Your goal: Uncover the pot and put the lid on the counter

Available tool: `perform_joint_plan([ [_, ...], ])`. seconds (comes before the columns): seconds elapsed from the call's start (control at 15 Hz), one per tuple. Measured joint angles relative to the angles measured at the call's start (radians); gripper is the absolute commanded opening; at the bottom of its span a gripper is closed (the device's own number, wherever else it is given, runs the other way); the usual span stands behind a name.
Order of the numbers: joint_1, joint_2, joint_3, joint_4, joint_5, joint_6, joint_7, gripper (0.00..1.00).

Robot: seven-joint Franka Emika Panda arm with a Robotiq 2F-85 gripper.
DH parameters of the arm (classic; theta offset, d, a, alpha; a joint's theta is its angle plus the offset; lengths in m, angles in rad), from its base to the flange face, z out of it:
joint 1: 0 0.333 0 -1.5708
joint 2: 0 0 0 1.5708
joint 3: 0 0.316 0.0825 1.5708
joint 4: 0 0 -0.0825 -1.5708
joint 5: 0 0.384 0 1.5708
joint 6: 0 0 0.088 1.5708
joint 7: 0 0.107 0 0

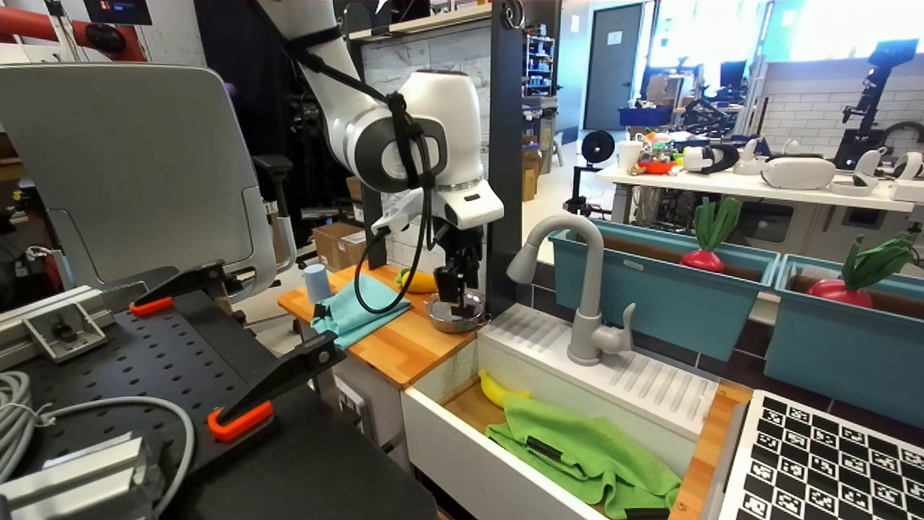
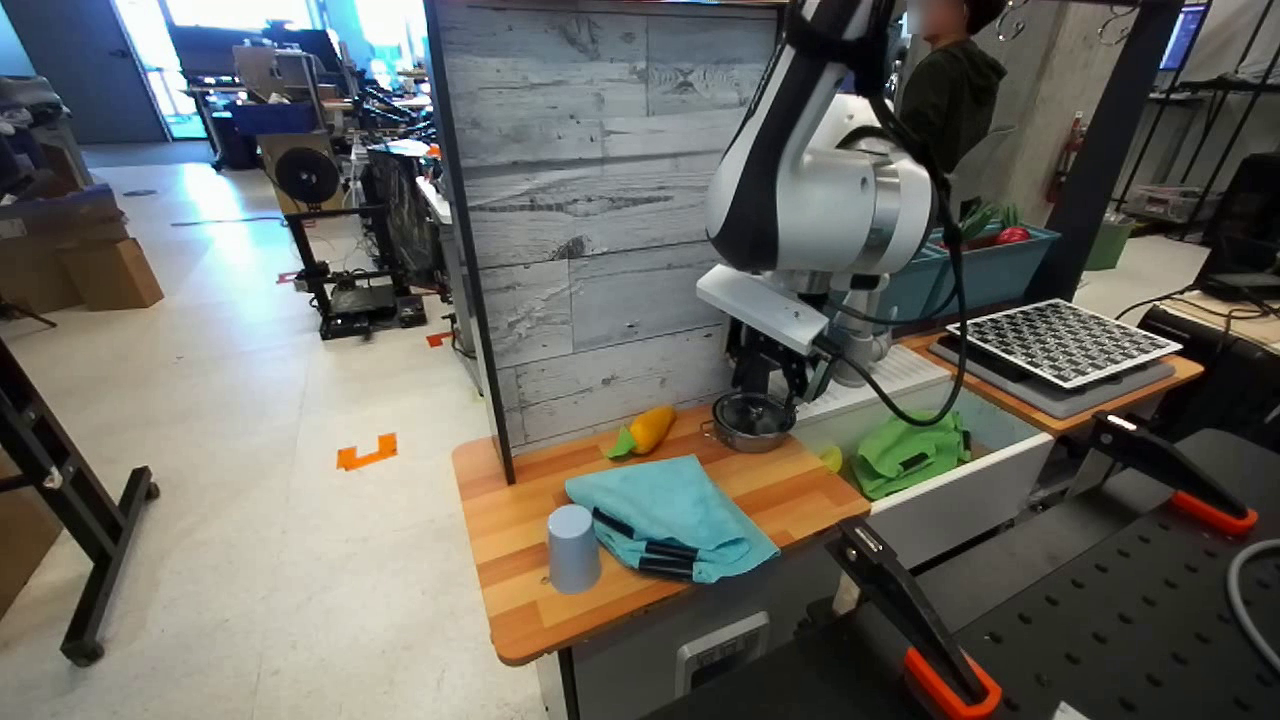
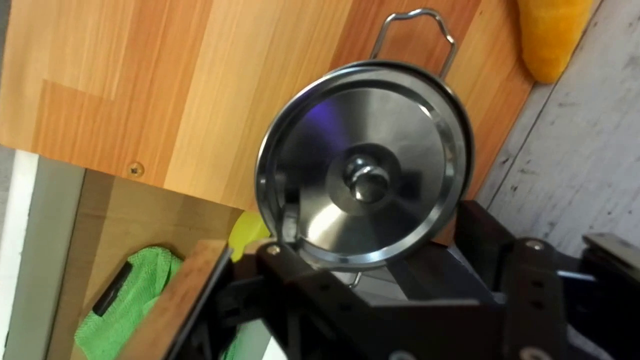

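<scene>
Pincer (image 3: 378, 215) released, jaws wide apart, nothing gripped. Beyond it, the round knob (image 3: 369, 186) sits roughly midway between the jaws; steel lid (image 3: 342, 167) seated on its pot (image 2: 750, 440), upon the wooden worktop (image 3: 225, 100). Advised: centre fully, descend, close squarely on the knob, lift straight until clear of the pot, then lower flat onto the worktop, short of the turquoise towel (image 2: 680, 505).

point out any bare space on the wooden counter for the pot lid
On the wooden counter, the widest bare patch lies between the blue cloth, pot and sink. A smaller one separates the cup from the plank wall. Crowded: along that wall, where the orange toy and pot sit close, with the pincer at the pot.
</scene>
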Motion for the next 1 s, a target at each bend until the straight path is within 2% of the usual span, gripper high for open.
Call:
perform_joint_plan([
  [0.07,0.003,0.011,0.000,0.011,0.000,-0.002,0.002,0.93],
  [0.2,0.009,0.027,0.000,0.030,0.000,-0.004,0.004,1.00],
  [0.6,0.015,0.037,0.012,0.047,-0.001,-0.007,0.002,1.00],
  [0.67,0.015,0.037,0.015,0.047,-0.001,-0.007,0.001,0.75],
  [0.8,0.015,0.036,0.022,0.047,-0.001,-0.006,-0.004,0.66],
  [1.0,0.015,0.034,0.026,0.047,-0.001,-0.006,-0.011,0.41],
])
